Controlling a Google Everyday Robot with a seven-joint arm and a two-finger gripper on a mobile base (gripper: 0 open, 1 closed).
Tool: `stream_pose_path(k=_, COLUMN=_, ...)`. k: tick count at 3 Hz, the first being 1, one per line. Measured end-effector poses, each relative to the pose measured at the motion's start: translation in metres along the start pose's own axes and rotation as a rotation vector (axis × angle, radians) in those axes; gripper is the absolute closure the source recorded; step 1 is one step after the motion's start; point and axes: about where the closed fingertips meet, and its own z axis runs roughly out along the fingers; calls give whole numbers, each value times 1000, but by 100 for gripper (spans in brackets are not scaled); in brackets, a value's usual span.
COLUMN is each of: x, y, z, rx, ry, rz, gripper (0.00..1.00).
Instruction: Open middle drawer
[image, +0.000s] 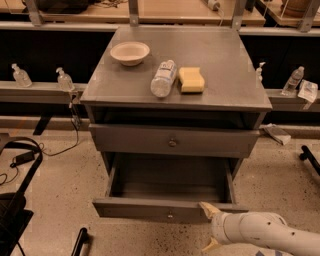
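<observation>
Grey metal fills most of my view: the middle drawer (150, 209) sits pulled well out at lower centre, its shallow tray bare and its small round knob (170, 216) facing me. The white arm (265, 232) comes in from the lower right corner and runs almost level toward the left. At its end, the gripper (202, 226) sits at the right end of the drawer's front. Its two pale fingers are spread wide with nothing between them. The upper fingertip (206, 206) rests against the top edge of the front, while the lower one points down at the speckled floor.

Above the tray a closed drawer front (215, 142) spans the cabinet. On the surface (225, 60) stand a cream bowl (129, 52), a clear bottle (163, 78) lying on its side, and a yellow sponge (191, 80) just beside it. Pump bottles (64, 79) stand on the ledge at left. Nothing lies between the gripper and the drawer.
</observation>
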Motion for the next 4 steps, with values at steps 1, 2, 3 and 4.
stream_pose_path(k=1, x=-2, y=-1, z=-3, rx=0, ry=0, rz=0, gripper=34)
stream_pose_path(k=2, x=-2, y=-1, z=-3, rx=0, ry=0, rz=0, gripper=34)
stream_pose_path(k=3, x=-8, y=-31, z=-22, rx=85, ry=4, rz=-32, gripper=34)
stream_pose_path(k=4, x=-12, y=-58, z=-30, rx=143, ry=-10, rz=-79, gripper=32)
